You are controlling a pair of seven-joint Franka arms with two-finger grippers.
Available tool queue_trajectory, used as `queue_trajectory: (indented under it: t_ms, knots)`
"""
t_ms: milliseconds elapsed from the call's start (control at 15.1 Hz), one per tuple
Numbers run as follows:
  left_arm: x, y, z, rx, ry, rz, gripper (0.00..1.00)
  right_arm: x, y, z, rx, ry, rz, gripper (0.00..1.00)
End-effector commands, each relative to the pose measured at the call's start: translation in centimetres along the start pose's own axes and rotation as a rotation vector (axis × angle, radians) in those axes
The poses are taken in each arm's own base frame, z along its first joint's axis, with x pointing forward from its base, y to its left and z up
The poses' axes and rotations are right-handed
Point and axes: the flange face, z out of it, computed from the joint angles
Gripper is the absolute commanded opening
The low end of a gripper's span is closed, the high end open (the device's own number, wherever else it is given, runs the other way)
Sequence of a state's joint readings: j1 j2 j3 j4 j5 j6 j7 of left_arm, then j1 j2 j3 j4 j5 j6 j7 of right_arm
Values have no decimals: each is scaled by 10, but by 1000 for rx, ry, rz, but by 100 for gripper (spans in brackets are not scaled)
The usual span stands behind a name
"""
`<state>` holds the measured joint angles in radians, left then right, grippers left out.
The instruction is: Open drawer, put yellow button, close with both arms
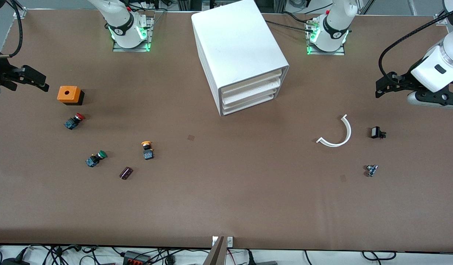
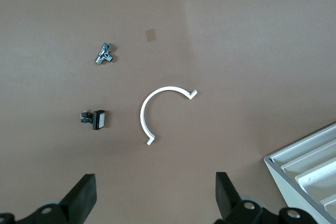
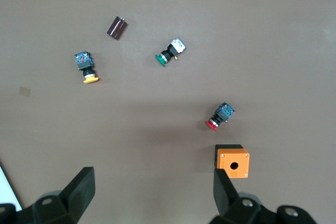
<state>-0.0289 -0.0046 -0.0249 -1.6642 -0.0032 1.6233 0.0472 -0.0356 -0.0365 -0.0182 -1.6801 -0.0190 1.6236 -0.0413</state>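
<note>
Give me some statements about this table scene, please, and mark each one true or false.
1. All three drawers of the white cabinet are shut. True.
2. The yellow button is inside the top drawer. False: it lies on the table, toward the right arm's end.
3. The left gripper holds the white curved strip. False: it is open and empty, up in the air, and the strip lies on the table.
4. The red button lies beside the orange box. True.
5. The right gripper is open and holds nothing. True.
</note>
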Motion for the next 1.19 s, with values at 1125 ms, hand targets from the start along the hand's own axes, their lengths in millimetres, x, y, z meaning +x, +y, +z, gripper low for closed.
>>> queue_trajectory:
  t_ms: [1125]
  knots:
    - [-13,35,19,-21,-204,53,100,2,5,11,-6,-22,-7,100]
